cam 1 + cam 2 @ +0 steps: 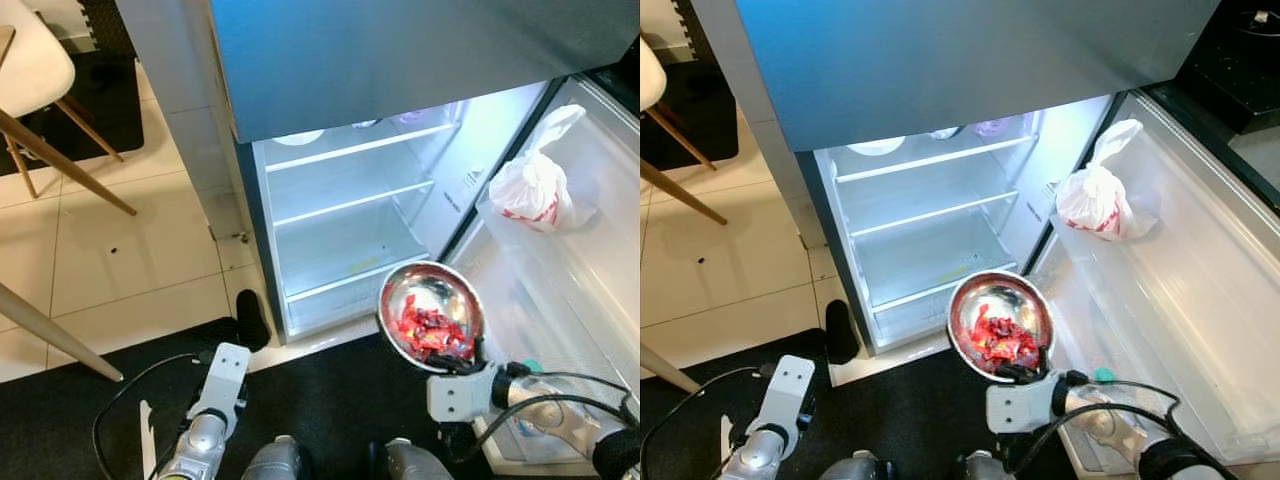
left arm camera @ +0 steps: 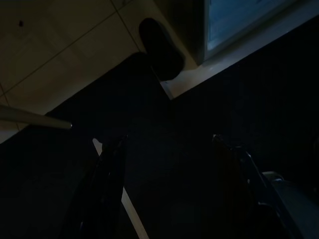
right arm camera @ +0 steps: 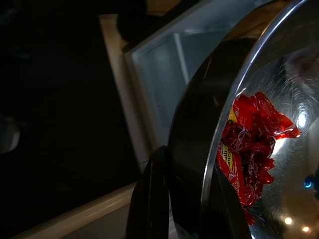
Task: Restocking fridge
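Pinching the steel bowl (image 1: 431, 312) of red chilli sauce packets with our right gripper (image 1: 452, 364), we face the open fridge (image 1: 350, 220); left gripper (image 2: 169, 154) hangs spread.

Shiny silver round metal bowl (image 1: 432, 290) heaped with red crinkled chilli sauce packets, flecked with yellow. White crumpled plastic bag (image 1: 533, 190) with red print on the pale door shelf. Blue-grey glossy fridge door panel (image 1: 400, 50) above a bright white fridge interior (image 1: 345, 215). Cream square floor tiles (image 1: 130, 260), black floor mat (image 1: 330, 400), pale wooden chair legs (image 1: 70, 165).
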Robot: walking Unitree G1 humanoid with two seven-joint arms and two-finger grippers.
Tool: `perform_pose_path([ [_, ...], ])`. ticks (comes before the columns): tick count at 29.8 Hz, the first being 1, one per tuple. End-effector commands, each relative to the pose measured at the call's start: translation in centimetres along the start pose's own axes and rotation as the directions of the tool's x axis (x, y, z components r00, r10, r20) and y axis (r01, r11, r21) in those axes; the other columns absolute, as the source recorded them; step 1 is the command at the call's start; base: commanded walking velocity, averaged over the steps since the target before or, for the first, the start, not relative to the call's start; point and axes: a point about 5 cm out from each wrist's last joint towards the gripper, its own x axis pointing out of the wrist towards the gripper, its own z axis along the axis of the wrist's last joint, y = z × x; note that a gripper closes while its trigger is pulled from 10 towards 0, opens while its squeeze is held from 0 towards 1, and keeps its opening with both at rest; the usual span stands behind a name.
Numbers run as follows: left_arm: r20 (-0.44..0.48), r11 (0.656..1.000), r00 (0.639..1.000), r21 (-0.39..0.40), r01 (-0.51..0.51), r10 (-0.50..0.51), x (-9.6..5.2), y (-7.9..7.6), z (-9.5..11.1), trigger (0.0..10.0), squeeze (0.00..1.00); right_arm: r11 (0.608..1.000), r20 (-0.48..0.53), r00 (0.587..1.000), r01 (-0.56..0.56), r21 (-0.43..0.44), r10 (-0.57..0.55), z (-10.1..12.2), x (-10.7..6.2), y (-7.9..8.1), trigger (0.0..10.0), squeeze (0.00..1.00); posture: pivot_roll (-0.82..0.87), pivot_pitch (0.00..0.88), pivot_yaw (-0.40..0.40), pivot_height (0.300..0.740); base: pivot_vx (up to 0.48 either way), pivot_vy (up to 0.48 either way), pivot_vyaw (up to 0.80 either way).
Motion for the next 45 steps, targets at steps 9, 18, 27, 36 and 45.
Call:
perform_pose_path([
  [9,-0.029,1.000,1.000,0.004,-0.004,0.004,-0.30,-0.40,-0.80,10.0,0.00,0.998,-0.011,0.998,0.063,0.028,-0.063,0.52,0.52,-0.55,10.0,0.00,-0.04,0.169,-0.028,0.740,0.107,0.000,0.00],
  [18,-0.026,1.000,1.000,0.005,-0.001,0.001,-0.27,-0.52,-0.70,10.0,0.00,0.997,-0.022,0.998,0.066,0.037,-0.065,0.52,0.42,-0.47,10.0,0.00,-0.04,0.169,-0.031,0.740,0.469,0.000,0.00],
  [27,-0.025,1.000,1.000,0.012,0.001,-0.001,-0.28,-0.57,-0.71,10.0,0.00,0.997,-0.037,0.997,0.070,0.042,-0.068,0.20,0.28,-0.45,10.0,0.00,-0.04,0.169,-0.031,0.740,0.461,0.000,0.00],
  [36,-0.013,1.000,1.000,0.022,0.004,-0.004,-0.32,-0.63,-0.65,10.0,0.00,0.996,-0.053,0.996,0.076,0.049,-0.073,-0.16,0.06,-0.48,10.0,0.00,-0.04,0.168,-0.029,0.740,0.235,0.000,0.00],
  [45,-0.015,1.000,1.000,0.020,0.004,-0.004,-0.35,-0.61,-0.71,10.0,0.00,0.996,-0.060,0.995,0.079,0.050,-0.076,-0.29,0.03,-0.57,10.0,0.00,-0.04,0.164,-0.029,0.740,0.000,0.000,0.00],
])
